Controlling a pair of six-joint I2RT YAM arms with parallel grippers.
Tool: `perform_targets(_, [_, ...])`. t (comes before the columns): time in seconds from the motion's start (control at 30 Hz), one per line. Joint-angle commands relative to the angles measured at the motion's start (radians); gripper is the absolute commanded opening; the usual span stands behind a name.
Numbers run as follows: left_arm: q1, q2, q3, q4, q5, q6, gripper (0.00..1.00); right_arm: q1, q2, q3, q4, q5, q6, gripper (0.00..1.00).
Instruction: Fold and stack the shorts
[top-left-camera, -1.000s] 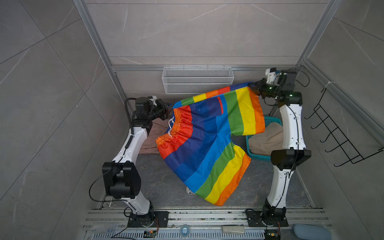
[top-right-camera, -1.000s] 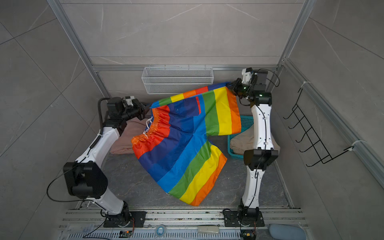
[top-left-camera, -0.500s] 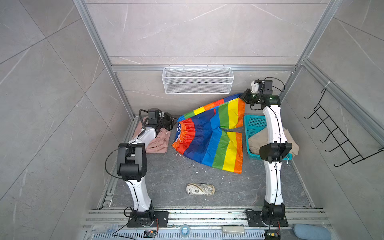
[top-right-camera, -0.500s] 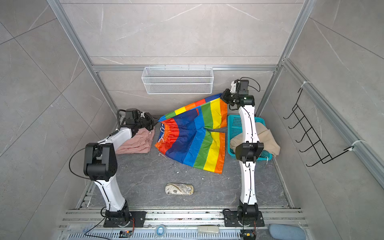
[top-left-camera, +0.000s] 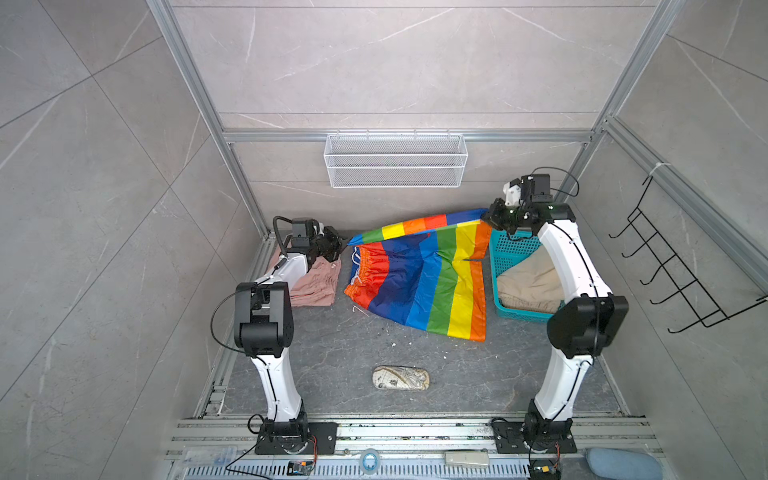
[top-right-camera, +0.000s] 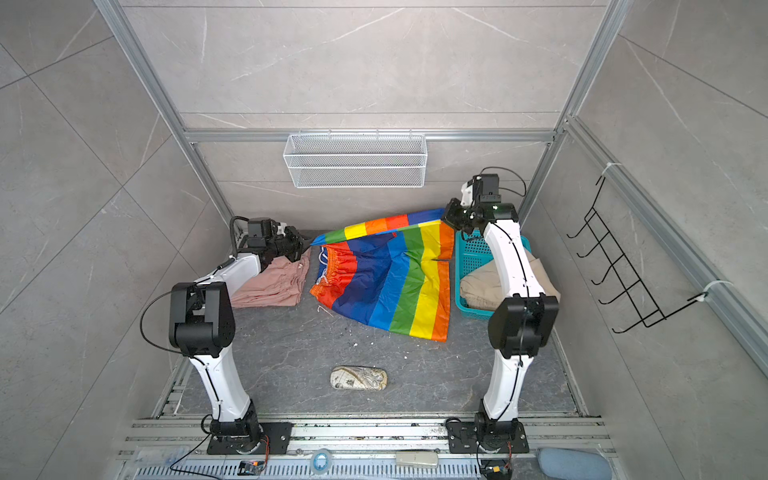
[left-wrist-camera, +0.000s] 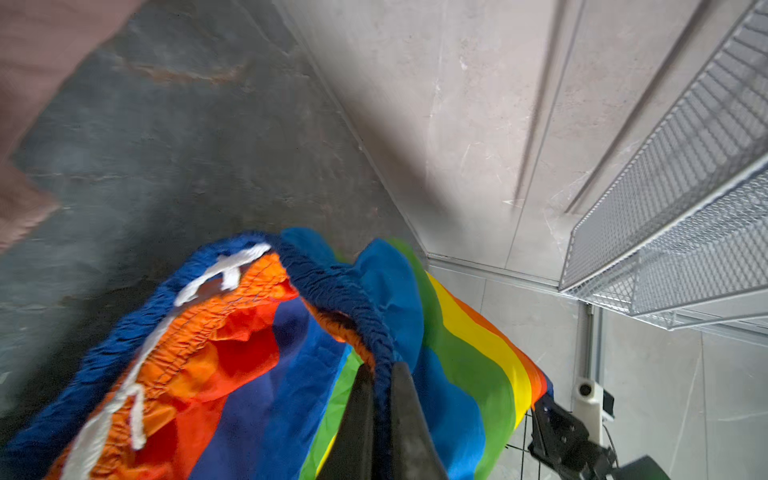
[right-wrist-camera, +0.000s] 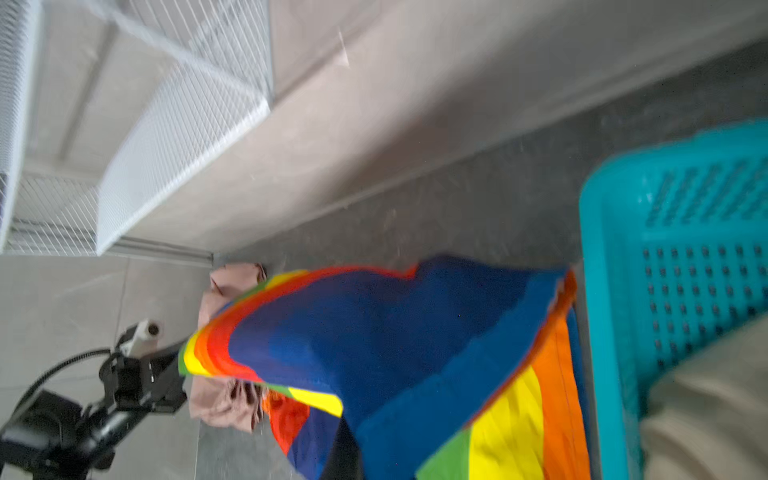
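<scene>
Now | both jaws clamp rainbow shorts (top-left-camera: 415, 286) — taut | basket (top-left-camera: 509, 249), pink shorts (top-left-camera: 316, 286) flank

bright, even light; wrist views blurred

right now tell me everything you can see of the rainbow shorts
The rainbow shorts are thin, smooth cloth in broad red, orange, yellow, green and blue stripes, with a gathered waistband and white drawstring. The left hand and right hand, both shut, hold the far edge taut and raised. The rest drapes down onto the dark grey surface, between pink shorts and a teal basket.
</scene>
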Motion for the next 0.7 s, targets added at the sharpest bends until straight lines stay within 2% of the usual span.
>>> perform_targets(0.0, [0.031, -0.062, -0.077, 0.008, -0.005, 0.050, 0.00, 0.015, -0.170, -0.272, 0.155, 0.041, 0.011, 0.00])
perform_targets(0.13, [0.043, -0.113, -0.195, 0.028, -0.014, 0.061, 0.00, 0.054, -0.349, -0.564, 0.192, 0.057, 0.017, 0.00])
perform_targets(0.3, [0.050, -0.153, -0.351, 0.074, -0.031, 0.063, 0.00, 0.112, -0.458, -0.854, 0.211, 0.081, 0.018, 0.00])
perform_targets(0.5, [0.052, -0.179, -0.486, 0.111, -0.043, 0.072, 0.00, 0.122, -0.479, -1.104, 0.290, 0.089, 0.043, 0.00])
perform_targets(0.67, [0.056, -0.180, -0.507, 0.108, -0.037, 0.077, 0.00, 0.122, -0.387, -1.145, 0.354, 0.102, 0.043, 0.00])
